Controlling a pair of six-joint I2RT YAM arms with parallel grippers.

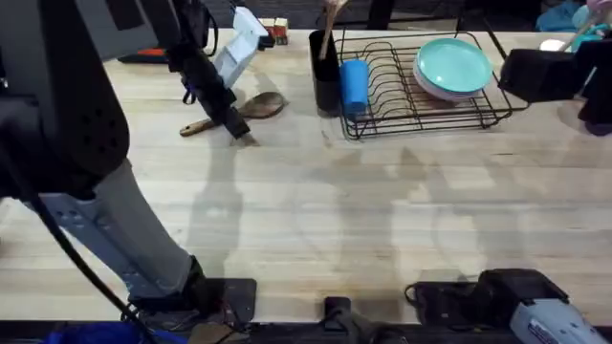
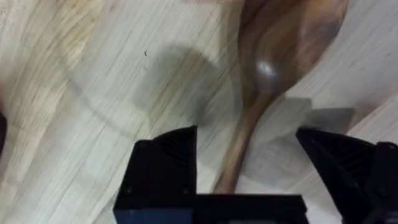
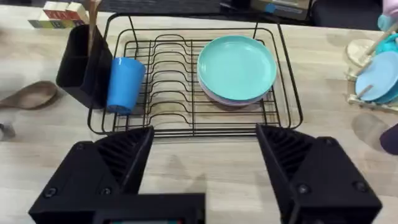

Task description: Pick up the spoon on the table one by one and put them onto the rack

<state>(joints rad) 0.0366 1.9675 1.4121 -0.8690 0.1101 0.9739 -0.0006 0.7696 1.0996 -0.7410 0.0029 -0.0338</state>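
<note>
A: Which step was in hand?

B: The pickup, by my reading; the left gripper (image 2: pixel 245 155) hung low over the spoon (image 1: pixel 234 112), which lay flat on the table (image 1: pixel 382 220), well to the side of the rack (image 1: pixel 421 96) on its utensil-cup end; nothing was gripped yet.

A: And the jaws?

B: Spread wide; in the left wrist view the two black fingers (image 2: pixel 165 165) stood apart with the spoon's handle running up between them, nearer one finger than the other; the oval bowl lay just beyond the fingertips. I could not tell whether the tips touched the wood of the table.

A: So the next move?

B: Probably a small descent if any was left, then a squeeze across the handle near the neck; the handle is thin and tapering, so an off-centre close might push it sideways rather than pinch it; centring first seemed wise. After that, a lift and a carry to the utensil cup (image 1: pixel 325 72), where something wooden already stood upright.

A: The other arm?

B: The right gripper (image 3: pixel 202 168) hovered in front of the rack with its fingers spread and empty; its view looked onto a blue cup (image 3: pixel 123 84) and a teal plate (image 3: pixel 237 67) in the wire slots.
</note>
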